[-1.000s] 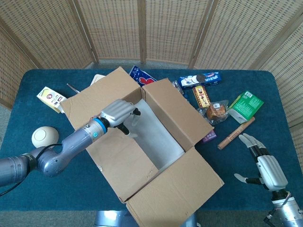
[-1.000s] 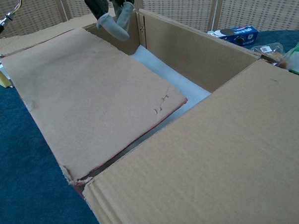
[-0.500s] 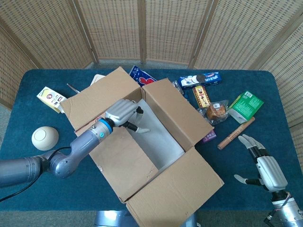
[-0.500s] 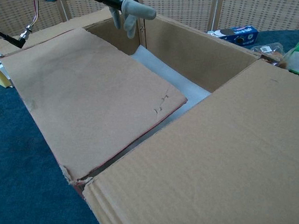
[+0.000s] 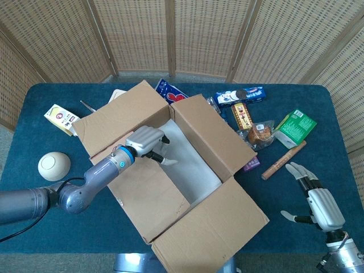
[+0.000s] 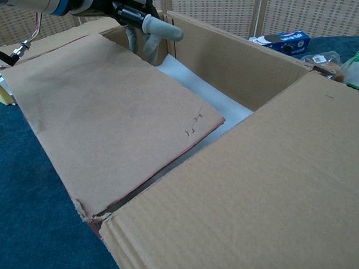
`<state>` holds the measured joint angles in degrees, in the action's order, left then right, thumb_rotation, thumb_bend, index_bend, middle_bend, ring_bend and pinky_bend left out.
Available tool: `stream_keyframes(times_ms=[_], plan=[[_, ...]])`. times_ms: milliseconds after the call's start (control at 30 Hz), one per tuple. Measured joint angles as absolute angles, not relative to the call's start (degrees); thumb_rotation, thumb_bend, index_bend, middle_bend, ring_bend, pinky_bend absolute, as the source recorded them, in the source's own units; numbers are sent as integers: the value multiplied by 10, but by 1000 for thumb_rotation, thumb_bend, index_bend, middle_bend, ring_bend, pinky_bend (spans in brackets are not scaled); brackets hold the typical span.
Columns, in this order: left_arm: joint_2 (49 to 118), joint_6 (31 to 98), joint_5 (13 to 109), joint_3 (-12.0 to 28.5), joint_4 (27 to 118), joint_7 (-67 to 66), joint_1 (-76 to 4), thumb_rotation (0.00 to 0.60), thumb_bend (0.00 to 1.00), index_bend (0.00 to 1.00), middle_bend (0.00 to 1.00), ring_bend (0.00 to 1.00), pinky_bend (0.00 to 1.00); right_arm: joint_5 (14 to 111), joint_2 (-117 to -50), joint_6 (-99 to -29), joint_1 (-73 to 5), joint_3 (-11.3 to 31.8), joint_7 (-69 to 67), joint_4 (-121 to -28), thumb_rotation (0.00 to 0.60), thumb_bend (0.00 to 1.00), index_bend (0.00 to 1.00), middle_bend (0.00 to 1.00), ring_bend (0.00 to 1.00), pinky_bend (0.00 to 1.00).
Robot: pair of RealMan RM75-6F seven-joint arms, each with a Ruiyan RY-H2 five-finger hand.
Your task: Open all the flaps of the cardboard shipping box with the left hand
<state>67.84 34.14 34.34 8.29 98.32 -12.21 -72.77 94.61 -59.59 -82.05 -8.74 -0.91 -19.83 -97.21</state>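
The cardboard shipping box (image 5: 213, 139) sits mid-table with white lining (image 5: 190, 162) showing inside. Its left flap (image 5: 149, 193) lies flat over part of the opening. The far flap (image 5: 119, 116) leans outward, the right flap (image 5: 211, 133) is folded outward, and the near flap (image 5: 210, 227) is folded out. My left hand (image 5: 147, 141) is at the far inner corner of the left flap, its fingers (image 6: 162, 31) spread and hanging down into the box beside the flap's edge (image 6: 137, 53), holding nothing that I can see. My right hand (image 5: 315, 199) hovers open over the table's right.
A cream ball (image 5: 54, 165) and a yellow-white carton (image 5: 61, 118) lie left of the box. Behind and to its right are a blue packet (image 5: 170, 91), a cookie box (image 5: 240, 95), snack packs (image 5: 259, 133), a green bag (image 5: 296, 126) and a wooden stick (image 5: 283, 160).
My left hand swung toward the box's inside, then dropped lower and back to the left flap's inner edge. The flaps and my right hand have not moved.
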Motion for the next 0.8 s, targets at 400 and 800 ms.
stream_keyframes(times_ms=[400, 800], plan=[[643, 307, 341, 59, 1000, -114, -740, 228, 0, 700, 523, 330, 348, 949, -596, -821, -87, -11, -195, -974, 600, 34, 0, 0, 0, 105], [626, 302, 359, 51, 1015, -96, -741, 224, 0, 708, 523, 331, 372, 954, -597, -824, -87, -13, -192, -976, 600, 33, 0, 0, 0, 105]])
